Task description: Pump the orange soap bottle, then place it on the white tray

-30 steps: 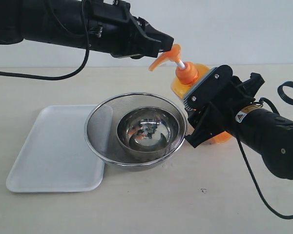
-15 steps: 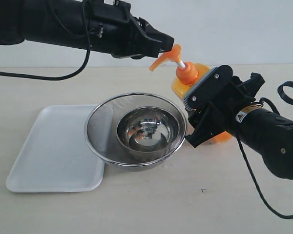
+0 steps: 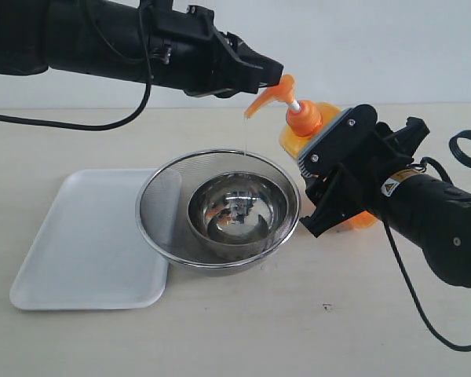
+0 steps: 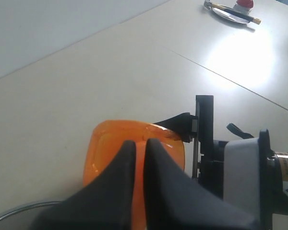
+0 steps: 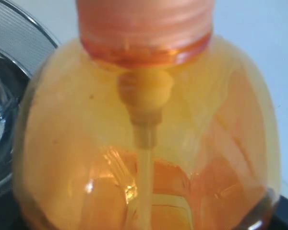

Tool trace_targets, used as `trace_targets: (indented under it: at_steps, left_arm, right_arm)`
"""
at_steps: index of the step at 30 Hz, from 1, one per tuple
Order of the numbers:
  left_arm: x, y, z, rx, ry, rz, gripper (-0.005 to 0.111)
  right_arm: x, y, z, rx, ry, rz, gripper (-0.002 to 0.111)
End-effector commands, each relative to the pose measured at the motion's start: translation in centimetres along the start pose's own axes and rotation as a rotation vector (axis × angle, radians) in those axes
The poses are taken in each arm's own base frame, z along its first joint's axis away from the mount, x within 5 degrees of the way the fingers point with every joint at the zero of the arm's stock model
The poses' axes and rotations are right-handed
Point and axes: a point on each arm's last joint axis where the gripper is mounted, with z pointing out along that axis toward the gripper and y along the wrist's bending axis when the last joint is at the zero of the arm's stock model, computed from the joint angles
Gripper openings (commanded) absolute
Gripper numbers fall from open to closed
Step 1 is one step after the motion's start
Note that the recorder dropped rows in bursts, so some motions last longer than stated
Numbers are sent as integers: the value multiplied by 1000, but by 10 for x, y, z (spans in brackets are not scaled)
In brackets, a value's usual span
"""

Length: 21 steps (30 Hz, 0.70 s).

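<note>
The orange soap bottle (image 3: 323, 111) stands tilted at the right of the strainer, its pump head (image 3: 276, 91) over the strainer's far rim. A thin thread of soap hangs from the nozzle down into the strainer. My left gripper (image 3: 276, 72) is shut, its fingertips resting on top of the pump head; in the left wrist view the black fingers (image 4: 158, 158) cover the bottle (image 4: 105, 153). My right gripper (image 3: 336, 169) is shut on the bottle's body, which fills the right wrist view (image 5: 144, 134). The white tray (image 3: 78, 243) lies at the left with nothing on it.
A round steel mesh strainer (image 3: 144, 210) overlaps the tray's right edge and holds a steel bowl (image 3: 237, 214). Black cables trail beside both arms (image 3: 467, 149). A small dish with a red item (image 4: 233, 10) lies far off on the table.
A thread of soap now runs from the nozzle into the strainer. The pump head, the bottle and both grippers have shifted slightly to the right.
</note>
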Motion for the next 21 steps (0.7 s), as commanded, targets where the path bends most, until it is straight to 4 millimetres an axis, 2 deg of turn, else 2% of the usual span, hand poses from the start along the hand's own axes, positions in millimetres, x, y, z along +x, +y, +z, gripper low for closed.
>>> trace_targets:
  at_steps: [1,17,21]
  left_arm:
    - [23,6,12,-4,91,30,5]
    - [22,6,12,-4,88,30,5]
    - [15,3,7,-13,68,42,5]
  right_arm:
    - [11,12,-1,-92,84,30,0]
    - [11,13,-1,-94,87,32,0]
    - [11,12,-1,-93,85,33,0]
